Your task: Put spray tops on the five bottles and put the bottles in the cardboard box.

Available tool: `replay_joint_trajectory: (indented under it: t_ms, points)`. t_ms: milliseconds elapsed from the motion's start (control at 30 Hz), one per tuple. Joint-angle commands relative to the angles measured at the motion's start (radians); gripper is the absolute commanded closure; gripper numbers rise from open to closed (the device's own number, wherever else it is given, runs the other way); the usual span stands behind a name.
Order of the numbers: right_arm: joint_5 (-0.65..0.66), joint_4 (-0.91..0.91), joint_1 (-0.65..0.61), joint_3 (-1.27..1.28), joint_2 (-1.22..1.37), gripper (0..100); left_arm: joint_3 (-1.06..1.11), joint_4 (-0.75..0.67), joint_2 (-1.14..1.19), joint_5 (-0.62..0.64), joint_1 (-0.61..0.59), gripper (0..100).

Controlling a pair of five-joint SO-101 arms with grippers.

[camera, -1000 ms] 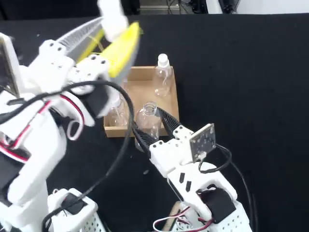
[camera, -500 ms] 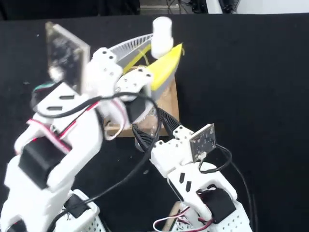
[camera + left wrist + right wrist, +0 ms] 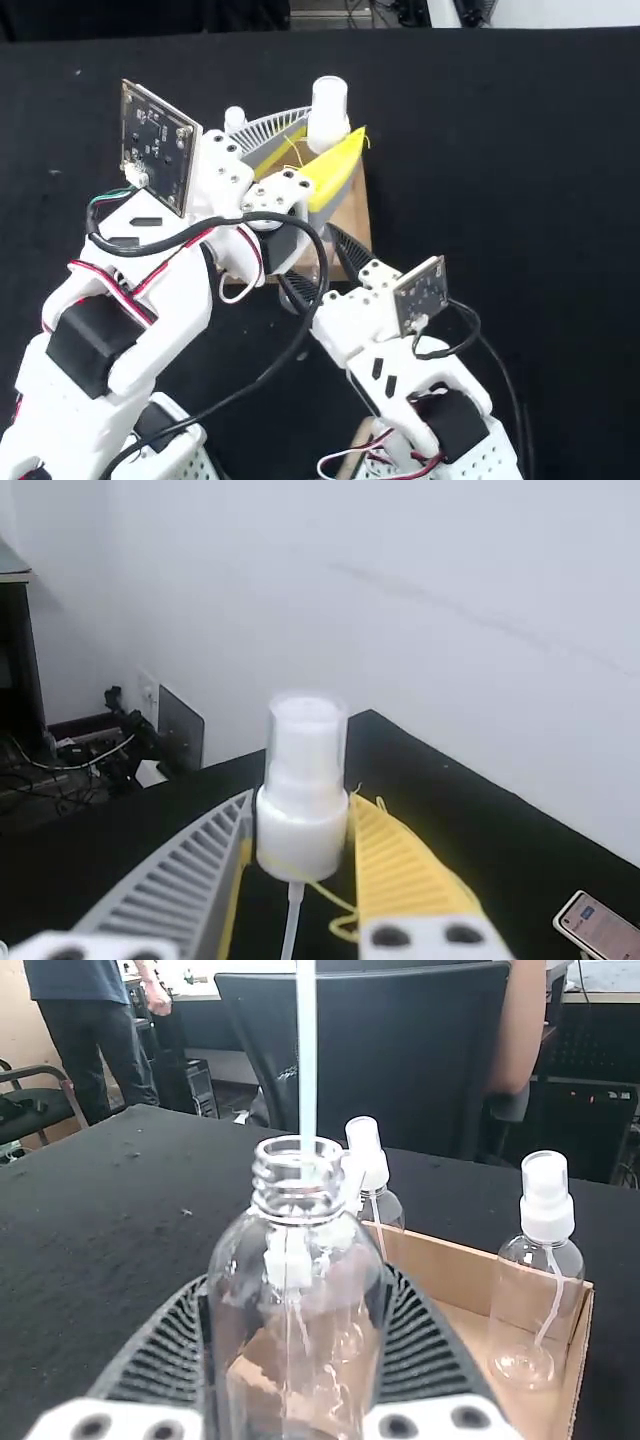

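Right pincer (image 3: 296,1360) grips an uncapped bottle (image 3: 296,1280), left pincer (image 3: 300,880) holds a spray top (image 3: 303,790) above it; four capped bottles (image 3: 543,1260) stand in the cardboard box (image 3: 470,1261) beyond.

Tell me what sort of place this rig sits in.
Likely an office or lab workroom: a black-covered table, an office chair behind it, and cables by a white wall.

The spray top (image 3: 303,780), between the left gripper's (image 3: 300,825) fingers, hangs directly above the bottle (image 3: 295,1310) clamped in the right gripper (image 3: 295,1295) at the near edge of the box (image 3: 455,1265), its tube (image 3: 306,1050) reaching down into the bottle's neck, while four capped bottles (image 3: 530,1285) stand in the box farther back.
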Motion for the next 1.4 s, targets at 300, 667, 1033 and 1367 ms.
replay_joint_trajectory:
  t_ms: [300,667,1033,1367]
  points:
    - [0.008,-0.023,-0.012,-0.012,-0.094,98.7,0.147,-0.009,-0.025,0.009,0.004,97]
    - [0.009,-0.023,-0.012,-0.013,-0.094,98.7,0.028,0.325,-0.023,0.184,-0.094,60]
    - [0.009,-0.023,-0.011,-0.013,-0.094,98.7,-0.335,0.637,-0.021,0.13,-0.257,68]
    - [0.057,0.023,0.18,-0.059,-0.088,98.7,0.154,0.466,-0.014,-0.16,-1.003,68]
